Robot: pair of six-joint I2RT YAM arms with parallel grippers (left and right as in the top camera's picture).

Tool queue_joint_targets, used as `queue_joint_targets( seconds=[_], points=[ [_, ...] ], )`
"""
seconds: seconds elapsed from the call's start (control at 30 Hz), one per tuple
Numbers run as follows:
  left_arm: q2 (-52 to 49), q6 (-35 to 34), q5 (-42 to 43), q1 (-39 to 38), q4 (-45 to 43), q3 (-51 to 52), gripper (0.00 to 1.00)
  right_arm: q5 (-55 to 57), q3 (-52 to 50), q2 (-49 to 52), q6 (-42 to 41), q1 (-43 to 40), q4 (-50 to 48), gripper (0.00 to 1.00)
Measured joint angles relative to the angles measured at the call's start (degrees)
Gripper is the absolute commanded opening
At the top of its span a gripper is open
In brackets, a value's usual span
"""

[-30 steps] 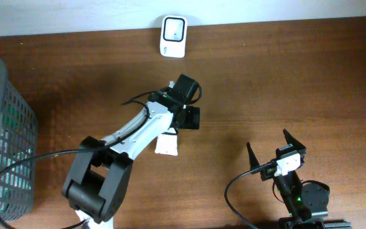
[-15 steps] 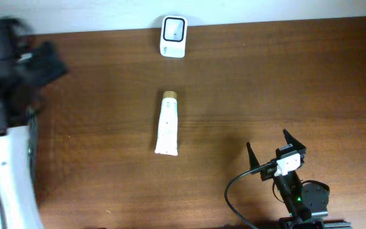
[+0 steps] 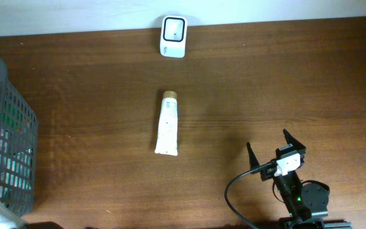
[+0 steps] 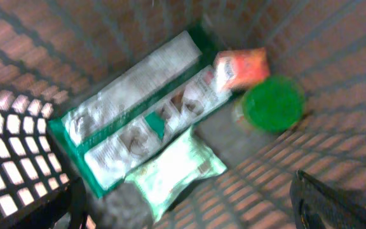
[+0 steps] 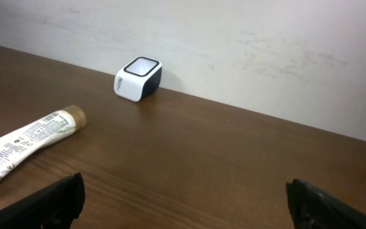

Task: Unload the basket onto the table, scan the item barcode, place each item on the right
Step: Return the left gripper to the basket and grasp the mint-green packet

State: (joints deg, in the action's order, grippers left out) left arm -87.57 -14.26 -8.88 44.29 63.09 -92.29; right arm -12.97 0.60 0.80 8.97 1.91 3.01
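At your far left stands the grey mesh basket (image 3: 8, 137), on the left edge of the bench (image 3: 94, 95). Your left gripper (image 4: 186, 191) hangs over the inside of it. Its two dark fingers show only at the lower corners of the left wrist view, set wide apart with nothing between them. That view is blurred, but on the basket floor you can make out:

- a flat green pack (image 4: 138, 108) with white printed panels
- a pale green pouch (image 4: 176, 168) overlapping the pack's near edge
- an orange packet (image 4: 240, 67) at the pack's far end
- a round green lid (image 4: 273, 103) just beside the orange packet

Moving right, the tube (image 3: 168, 124) lies flat near the middle of the bench, with no gripper touching it. It is white with small print. Its tan cap points toward the wall (image 3: 265, 9) and its flat crimped end points toward you.

Beyond the cap, past a stretch of bare wood, the scanner (image 3: 173, 28) sits at the far edge of the bench against the wall. It is a small white block with a dark window.

At your near right, the right gripper (image 3: 275, 149) is well apart from the tube. Its fingers are spread wide and hold nothing. A black cable (image 3: 234, 187) loops off beside it. From the right wrist view, the tube lies ahead to the left and the scanner further back.
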Motion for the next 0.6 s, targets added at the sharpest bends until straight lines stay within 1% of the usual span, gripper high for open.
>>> queue_joint_targets(
  seconds=[0.1, 0.23, 0.4, 0.47, 0.5, 0.6],
  points=[
    [-0.2, 3.1, 2.8, 3.0, -6.3, 9.2, 0.92, 0.0, 0.0, 0.0, 0.0, 0.0, 0.0, 0.98],
    [-0.4, 5.4, 4.4, 4.9, -11.9, 19.7, 0.92, 0.0, 0.0, -0.1, 0.0, 0.0, 0.0, 0.98],
    [-3.3, 8.0, 5.4, 5.4, -14.4, 22.0, 0.90, 0.0, 0.0, -0.1, 0.0, 0.0, 0.0, 0.98],
    [-4.7, 10.5, 6.0, 5.4, -15.1, 22.0, 0.88, 0.0, 0.0, -0.1, 0.0, 0.0, 0.0, 0.98],
    [-5.9, 13.3, 7.1, 5.4, -15.6, 22.0, 0.88, 0.0, 0.0, -0.1, 0.0, 0.0, 0.0, 0.98],
    [-8.7, 16.3, 8.8, 5.4, -15.9, 22.0, 0.84, 0.0, 0.0, -0.1, 0.0, 0.0, 0.0, 0.98]
  ],
)
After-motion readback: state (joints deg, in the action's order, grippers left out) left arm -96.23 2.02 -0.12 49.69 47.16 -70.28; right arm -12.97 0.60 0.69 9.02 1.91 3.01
